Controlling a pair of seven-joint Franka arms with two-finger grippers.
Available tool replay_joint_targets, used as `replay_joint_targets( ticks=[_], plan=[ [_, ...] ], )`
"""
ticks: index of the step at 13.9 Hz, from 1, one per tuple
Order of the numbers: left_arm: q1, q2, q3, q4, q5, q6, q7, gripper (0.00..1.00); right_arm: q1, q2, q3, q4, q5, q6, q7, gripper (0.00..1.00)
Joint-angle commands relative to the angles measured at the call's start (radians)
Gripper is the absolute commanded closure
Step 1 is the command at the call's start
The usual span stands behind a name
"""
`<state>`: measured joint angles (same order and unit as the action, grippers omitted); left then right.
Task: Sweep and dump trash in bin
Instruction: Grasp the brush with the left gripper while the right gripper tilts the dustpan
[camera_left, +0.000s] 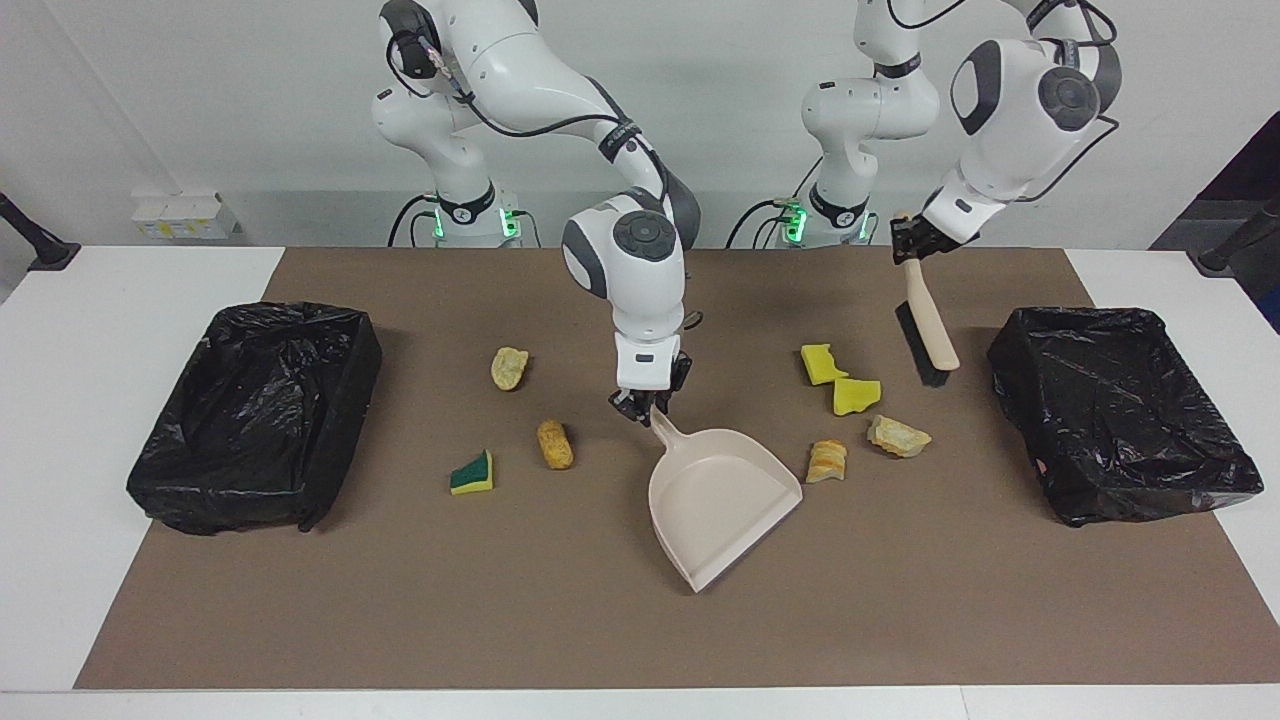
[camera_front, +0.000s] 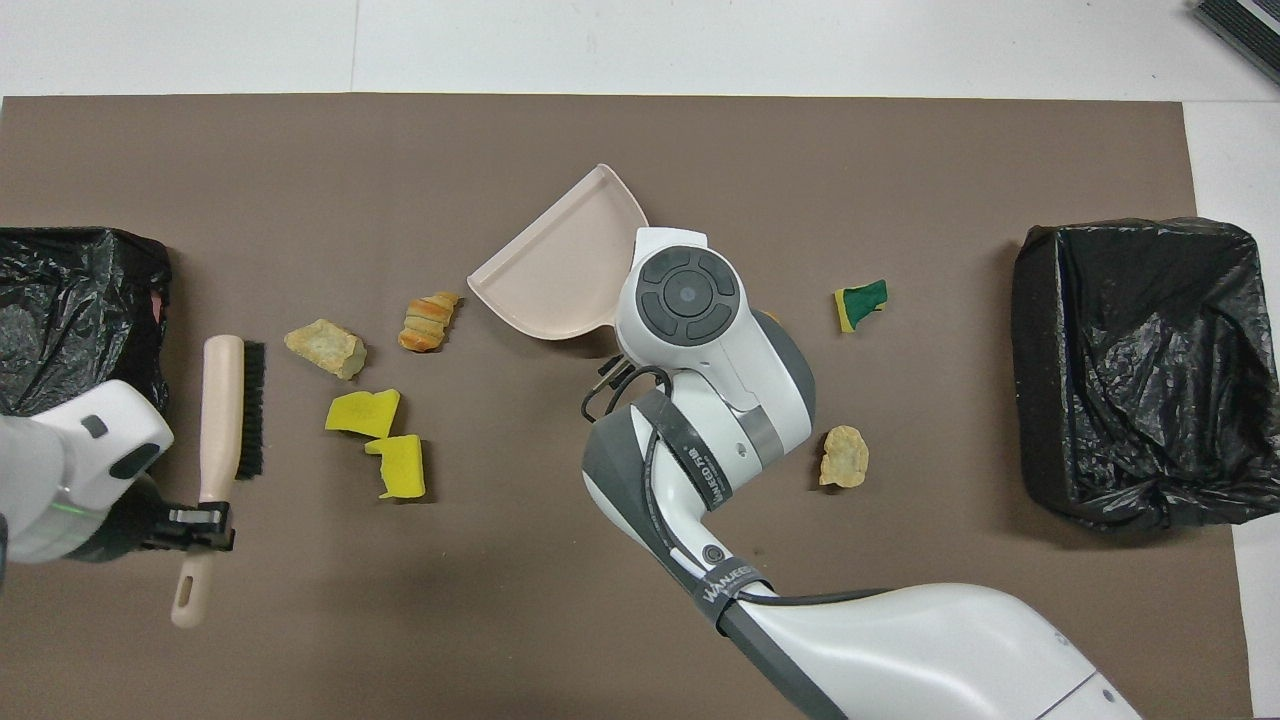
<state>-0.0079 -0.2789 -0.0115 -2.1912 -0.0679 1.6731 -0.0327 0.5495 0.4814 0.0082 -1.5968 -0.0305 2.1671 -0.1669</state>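
Brown mat strewn with trash (camera_left: 857, 396): yellow sponge chunks, golden bread-like scraps.

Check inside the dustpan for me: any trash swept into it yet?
Nothing shows in the dustpan: its pan is bare in the facing view. From overhead the right pincer covers its handle end. The trash lies on the mat beside it.
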Motion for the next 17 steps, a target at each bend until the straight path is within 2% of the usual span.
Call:
replay_joint_targets(
  ticks=[1, 3, 5, 7, 10, 14, 15, 16, 17],
  plan=[
    [0.089, 0.173, -0.012, 0.143, 0.029, 0.016, 0.017, 1.0, -0.011, -0.001, 0.007, 0.012, -0.046, -0.047, -0.107, 1.0],
    [0.121, 0.239, -0.012, 0.146, 0.037, 0.094, 0.02, 1.0, -0.02, -0.001, 0.009, 0.018, -0.081, -0.079, -0.187, 1.0],
    [0.12, 0.277, -0.012, 0.146, 0.053, 0.12, 0.019, 1.0, -0.022, -0.001, 0.007, 0.023, -0.092, -0.104, -0.244, 1.0],
    [0.118, 0.287, -0.012, 0.143, 0.051, 0.12, 0.017, 1.0, -0.016, -0.006, 0.009, 0.029, -0.117, -0.153, -0.292, 1.0],
    [0.103, 0.294, -0.015, 0.116, 0.037, 0.135, 0.0, 1.0, -0.013, -0.017, 0.01, 0.015, -0.115, -0.176, -0.46, 1.0],
    [0.037, 0.31, -0.015, 0.073, 0.036, 0.183, -0.021, 1.0, -0.011, -0.02, 0.009, 0.001, -0.117, -0.176, -0.509, 1.0],
    [0.034, 0.31, -0.016, 0.067, 0.034, 0.2, -0.027, 1.0, -0.013, -0.02, 0.009, 0.001, -0.117, -0.176, -0.513, 0.85],
    [0.023, 0.31, -0.016, 0.065, 0.034, 0.2, -0.026, 1.0, -0.014, -0.02, 0.009, 0.001, -0.12, -0.174, -0.529, 0.75],
    [0.013, 0.311, -0.018, 0.061, 0.034, 0.203, -0.026, 1.0, -0.016, -0.018, 0.009, 0.001, -0.12, -0.167, -0.54, 0.74]
  ],
)
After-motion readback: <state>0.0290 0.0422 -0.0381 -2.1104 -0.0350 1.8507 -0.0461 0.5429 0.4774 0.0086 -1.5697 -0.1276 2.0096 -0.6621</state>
